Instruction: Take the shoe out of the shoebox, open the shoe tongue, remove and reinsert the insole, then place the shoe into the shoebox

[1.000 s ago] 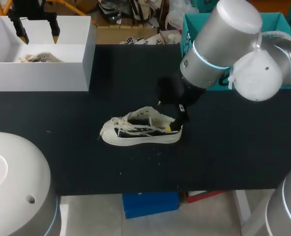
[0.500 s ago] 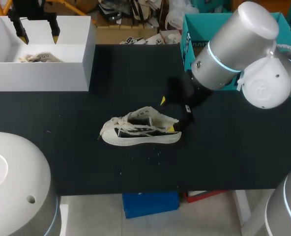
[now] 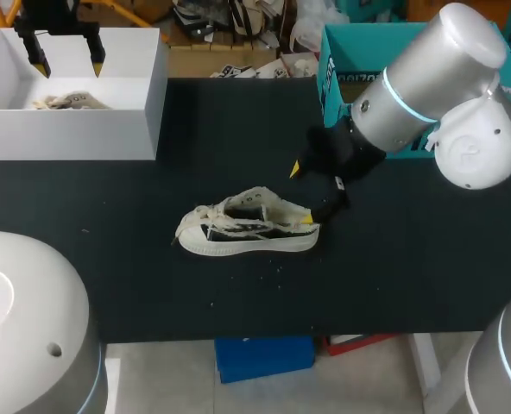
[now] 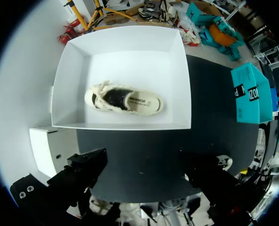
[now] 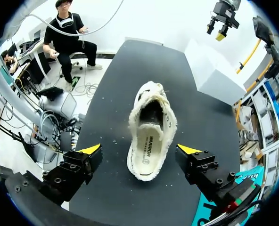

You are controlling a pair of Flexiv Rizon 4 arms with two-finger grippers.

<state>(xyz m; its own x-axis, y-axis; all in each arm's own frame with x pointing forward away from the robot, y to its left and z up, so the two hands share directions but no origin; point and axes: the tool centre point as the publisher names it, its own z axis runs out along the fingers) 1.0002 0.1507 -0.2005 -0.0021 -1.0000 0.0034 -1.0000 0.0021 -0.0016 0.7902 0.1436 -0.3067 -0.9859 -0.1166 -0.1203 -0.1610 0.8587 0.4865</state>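
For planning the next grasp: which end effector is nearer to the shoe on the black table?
Right. The right end effector is open at the heel of the shoe; the left end effector hangs over the white shoebox, far from it.

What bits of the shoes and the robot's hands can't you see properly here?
- Head view: the boxed shoe is mostly hidden behind the front wall of the shoebox.
- Right wrist view: inside the table shoe, the toe end is dark under the tongue, so the front of the insole is hidden.
- Left wrist view: the yellow tips of the left gripper do not show, only the dark fingers.
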